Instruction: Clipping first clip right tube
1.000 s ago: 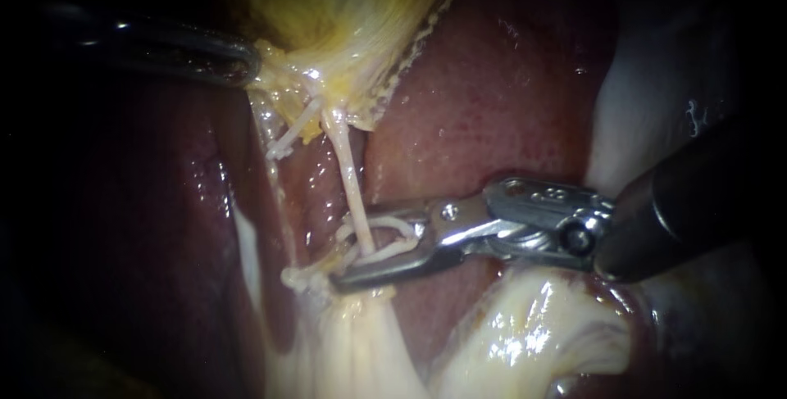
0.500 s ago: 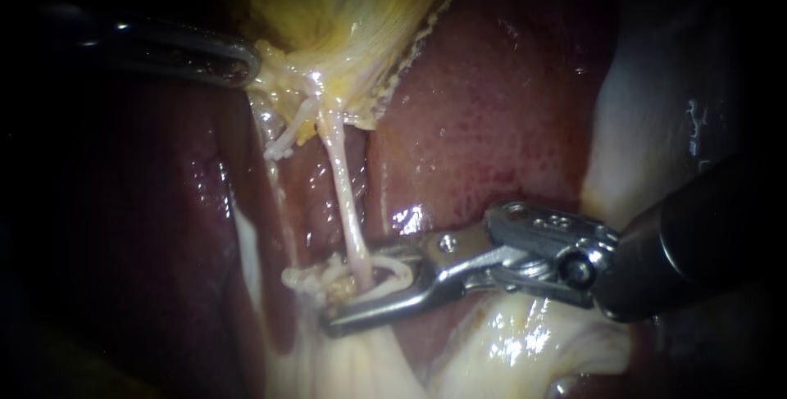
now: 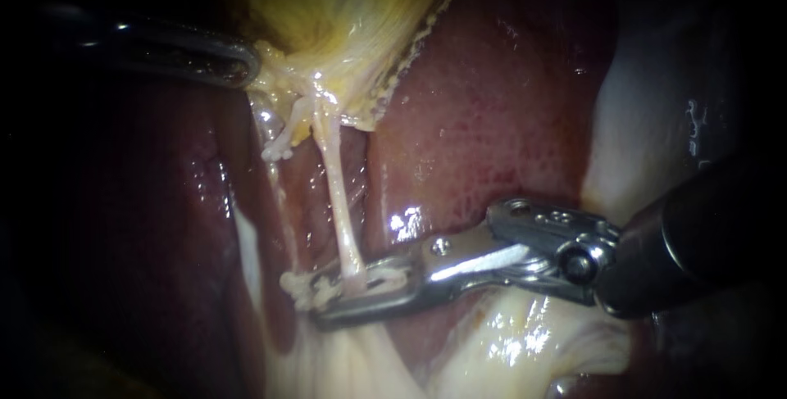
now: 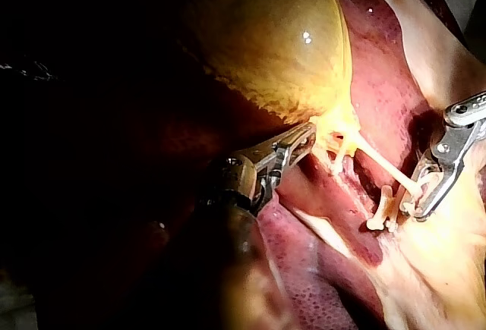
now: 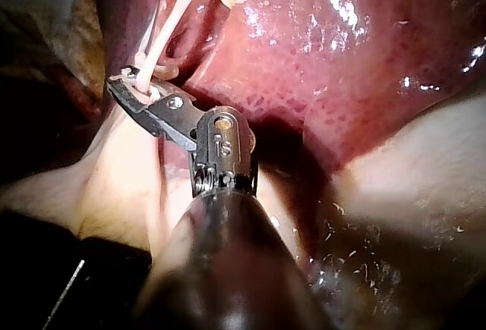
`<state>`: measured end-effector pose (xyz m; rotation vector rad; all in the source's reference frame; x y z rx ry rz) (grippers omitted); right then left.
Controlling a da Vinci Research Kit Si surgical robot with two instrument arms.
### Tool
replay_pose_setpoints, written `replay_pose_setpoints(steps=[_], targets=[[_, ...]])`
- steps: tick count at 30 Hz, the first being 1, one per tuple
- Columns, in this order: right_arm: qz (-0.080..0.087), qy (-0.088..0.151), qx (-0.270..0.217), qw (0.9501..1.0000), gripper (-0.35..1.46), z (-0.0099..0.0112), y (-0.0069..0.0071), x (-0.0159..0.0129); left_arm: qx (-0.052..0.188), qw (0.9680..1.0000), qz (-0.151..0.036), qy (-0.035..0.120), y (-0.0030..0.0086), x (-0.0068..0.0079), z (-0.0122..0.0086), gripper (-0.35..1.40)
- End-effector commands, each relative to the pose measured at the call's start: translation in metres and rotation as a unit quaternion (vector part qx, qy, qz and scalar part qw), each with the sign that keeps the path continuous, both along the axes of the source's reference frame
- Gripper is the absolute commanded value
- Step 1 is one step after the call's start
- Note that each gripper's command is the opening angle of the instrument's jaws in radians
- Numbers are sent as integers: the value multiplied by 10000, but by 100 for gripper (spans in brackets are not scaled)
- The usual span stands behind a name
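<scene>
The right tube [image 3: 336, 194] runs as a pale taut strand from the yellow gallbladder [image 3: 344, 14] down to the white tissue below. My right instrument [image 3: 324, 307] comes in from the right. Its jaws are shut across the tube's lower end, with a white clip [image 3: 385, 272] between them. The right wrist view shows the same jaws [image 5: 129, 87] clamped on the tube [image 5: 163, 38]. My left instrument [image 3: 238, 63] is shut on the gallbladder's lower edge at upper left; its jaws [image 4: 304, 139] show this too. A shorter pale left tube [image 3: 279, 143] hangs beside the right one.
Dark red liver [image 3: 492, 104] lies behind and to the right of the tubes. Pale glistening tissue [image 3: 525, 342] bulges under the right instrument's wrist. White tissue [image 3: 639, 120] stands at the far right.
The right instrument's jaws, open around the tube a second ago, have closed on it and sit slightly lower. The tube now hangs straighter. The left instrument has not moved.
</scene>
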<state>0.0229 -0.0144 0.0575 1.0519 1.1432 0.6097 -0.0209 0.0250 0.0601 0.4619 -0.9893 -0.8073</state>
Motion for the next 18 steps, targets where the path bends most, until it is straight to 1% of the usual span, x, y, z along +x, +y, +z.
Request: replay_pose_setpoints(steps=[1,2,4,7,12,18], targets=[[2,0,-3,10000,-28,1,0,0,2,10000,-2,1,0,0,0,-35],[1,0,-3,10000,-35,1,0,0,2,10000,-2,1,0,0,0,-35],[5,15,3,10000,-35,1,0,-1,2,10000,-2,1,0,0,0,-35],[-48,23,7,10000,-35,1,1,-1,2,10000,-2,1,0,0,0,-35],[-85,42,7,10000,-35,4,3,-2,3,10000,-2,1,0,0,0,-35],[-87,43,7,10000,-35,7,5,-4,5,10000,0,-1,1,0,-1,-35]])
